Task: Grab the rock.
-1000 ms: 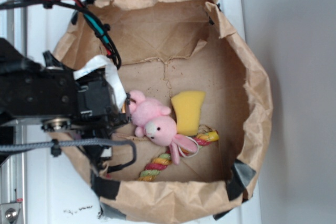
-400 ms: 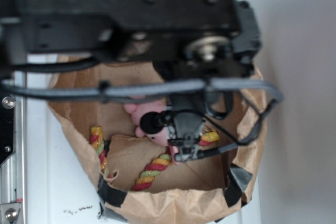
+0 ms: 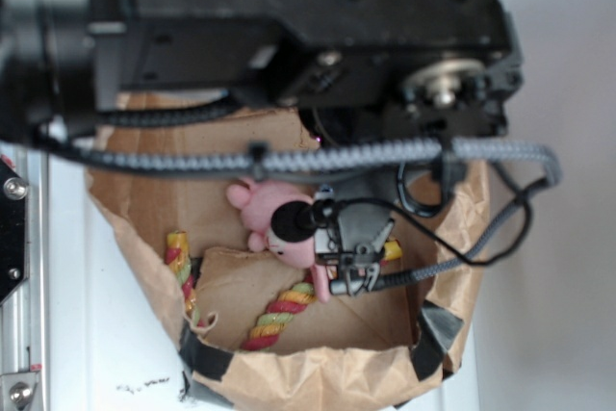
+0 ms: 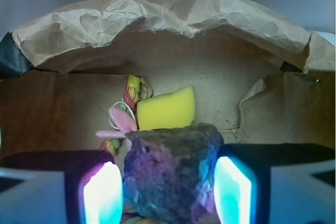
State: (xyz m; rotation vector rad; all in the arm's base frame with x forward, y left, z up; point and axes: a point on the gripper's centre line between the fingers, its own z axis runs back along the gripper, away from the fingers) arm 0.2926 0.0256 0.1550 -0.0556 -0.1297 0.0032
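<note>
In the wrist view the rock, a rough dark grey lump, fills the gap between my gripper's two glowing pads. Both pads press against its sides, so the gripper is shut on it. Past the rock lies the floor of the paper bag. In the exterior view the gripper hangs over the bag's middle, below the large black arm. There the rock is hidden by the gripper body.
A crumpled brown paper bag walls in the area on all sides. Inside it lie a yellow sponge block, a pink plush bunny and a coloured rope. Cables hang off the arm.
The arm has risen from the bag's left side towards the camera and swung over the middle, now covering the upper half of the exterior view. The bunny and rope have not shifted.
</note>
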